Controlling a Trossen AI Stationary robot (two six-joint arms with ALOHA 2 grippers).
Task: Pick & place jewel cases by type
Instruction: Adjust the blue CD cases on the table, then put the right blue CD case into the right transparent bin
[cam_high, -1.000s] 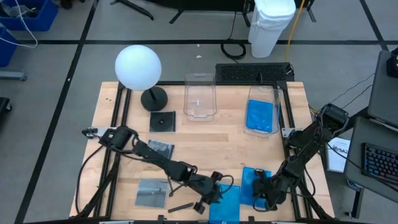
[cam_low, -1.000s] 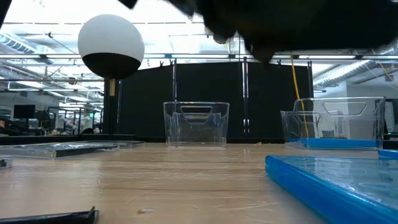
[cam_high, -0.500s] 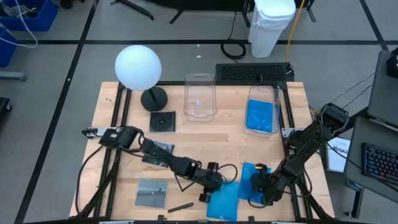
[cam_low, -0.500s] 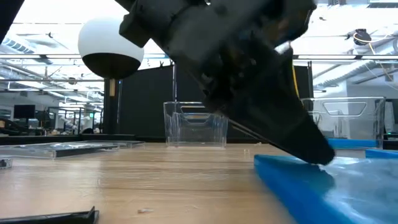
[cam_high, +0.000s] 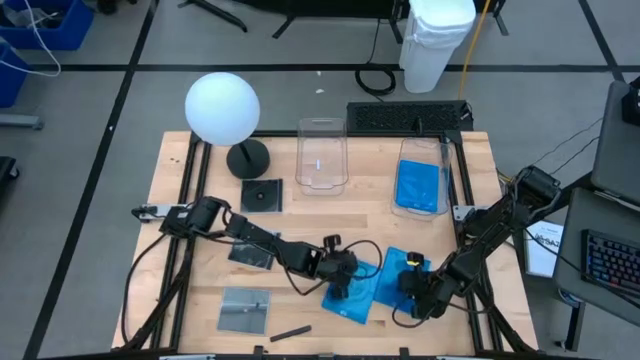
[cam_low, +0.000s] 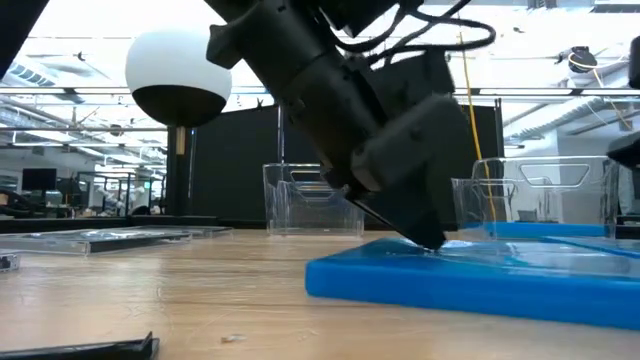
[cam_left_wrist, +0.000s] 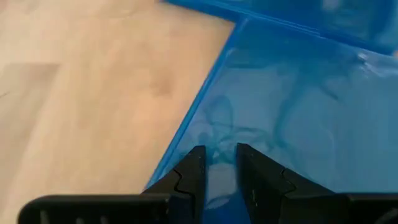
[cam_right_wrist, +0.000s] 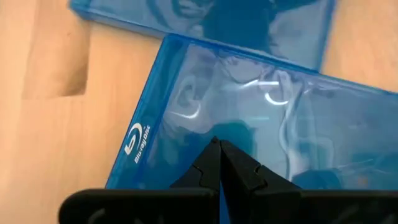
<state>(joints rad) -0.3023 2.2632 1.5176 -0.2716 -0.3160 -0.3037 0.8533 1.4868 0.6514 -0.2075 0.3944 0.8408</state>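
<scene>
left gripper (cam_high: 343, 287) on blue case (cam_high: 349, 300); right gripper (cam_high: 409, 285) shut beside it

The only readable marking is a white Blu-ray Disc logo (cam_right_wrist: 136, 140) printed along the spine edge of a blue jewel case (cam_right_wrist: 249, 124), seen in the right wrist view. Nothing else carries legible text.

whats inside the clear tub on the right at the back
A blue jewel case lies flat inside the right clear tub. Whether anything sits beneath that case cannot be seen, since it covers the tub's floor.
</scene>
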